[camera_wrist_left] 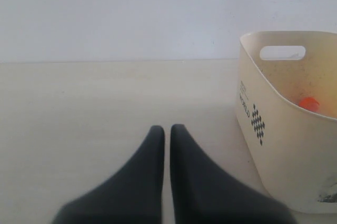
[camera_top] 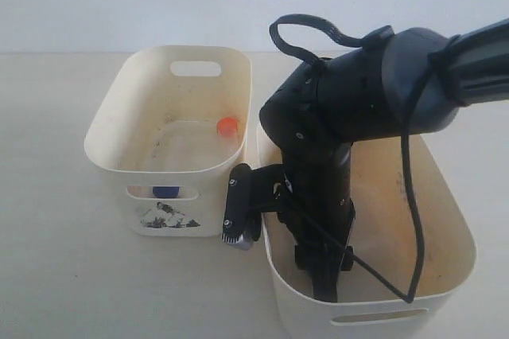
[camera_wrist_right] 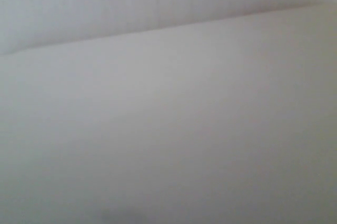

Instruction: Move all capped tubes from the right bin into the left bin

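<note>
Exterior view: the left bin stands left of centre on the table, with its black drawing on the front wall at lower left of the bin. One orange-capped tube lies inside it near the far right corner, and one blue-capped tube shows through the front handle slot, against the front wall. The right bin occupies the lower right of the frame, just beside the left bin. The right arm enters from the upper right and points down into the right bin, with a black cable looping over it. The right gripper is low inside that bin, its tips hidden behind the front wall; its opening cannot be told, nor whether it holds anything. The arm covers much of the bin floor. Right wrist view: a blurred pale surface only. Left wrist view: the left gripper sits at bottom centre over bare table, fingers drawn together with a hairline gap, holding nothing. The left bin is at the right edge, bearing a dotted diamond mark on its outer wall, with the orange-capped tube visible inside.
</note>
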Motion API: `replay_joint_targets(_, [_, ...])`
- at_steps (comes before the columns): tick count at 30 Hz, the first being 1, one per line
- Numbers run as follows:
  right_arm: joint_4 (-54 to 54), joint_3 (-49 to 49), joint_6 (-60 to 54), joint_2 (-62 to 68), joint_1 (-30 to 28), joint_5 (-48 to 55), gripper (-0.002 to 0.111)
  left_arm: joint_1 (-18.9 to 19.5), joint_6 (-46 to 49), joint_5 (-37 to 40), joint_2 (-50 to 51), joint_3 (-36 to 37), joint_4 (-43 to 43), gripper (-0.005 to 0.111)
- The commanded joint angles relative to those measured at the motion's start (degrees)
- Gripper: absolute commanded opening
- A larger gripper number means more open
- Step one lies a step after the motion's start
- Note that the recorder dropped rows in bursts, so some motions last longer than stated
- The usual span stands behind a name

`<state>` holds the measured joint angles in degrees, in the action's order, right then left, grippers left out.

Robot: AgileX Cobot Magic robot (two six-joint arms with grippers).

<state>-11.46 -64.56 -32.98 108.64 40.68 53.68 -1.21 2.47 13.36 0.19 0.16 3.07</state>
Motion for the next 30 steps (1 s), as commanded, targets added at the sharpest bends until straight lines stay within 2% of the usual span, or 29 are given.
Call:
replay_joint_targets(1, [-1.2,0.6,-0.1,2.7,-0.1,0.6,0.045,0.1,-0.5,-0.1,-0.2,-0.2,-0.1,0.004])
replay_joint_targets(2, [-1.2,0.6,-0.1,3.2,-0.1,0.6,0.04,0.1,-0.5,-0.1,-0.2,-0.2,-0.1,0.004])
replay_joint_targets(3, [-1.3,0.6,-0.1,3.9,-0.1,0.6,0.025,0.1,-0.5,-0.1,-0.2,-0.2,-0.1,0.004])
replay_joint_targets(4, [-1.3,0.6,-0.1,3.9,-0.1,0.6,0.018,0.1,-0.5,-0.1,-0.2,-0.2,-0.1,0.004])
replay_joint_targets(5, [-1.5,0.6,-0.1,3.9,-0.1,0.6,-0.001,0.1,-0.5,-0.1,-0.2,-0.2,-0.1,0.004])
replay_joint_targets(12, [-4.4,0.5,1.7,-3.6,-0.1,6.1,0.0,0.1,-0.5,-0.1,-0.2,-0.2,-0.1,0.004])
replay_joint_targets(22, [-6.4,0.5,1.4,-21.8,-0.1,5.7,0.0,0.1,-0.5,-0.1,-0.2,-0.2,-0.1,0.004])
replay_joint_targets(26, [-5.9,-1.3,1.6,-26.7,-0.1,1.0,0.0,0.1,-0.5,-0.1,-0.2,-0.2,-0.1,0.004])
replay_joint_targets(30, [3.1,-4.5,1.6,-29.7,-0.1,-11.2,0.0,0.1,-0.5,-0.1,-0.2,-0.2,-0.1,0.004])
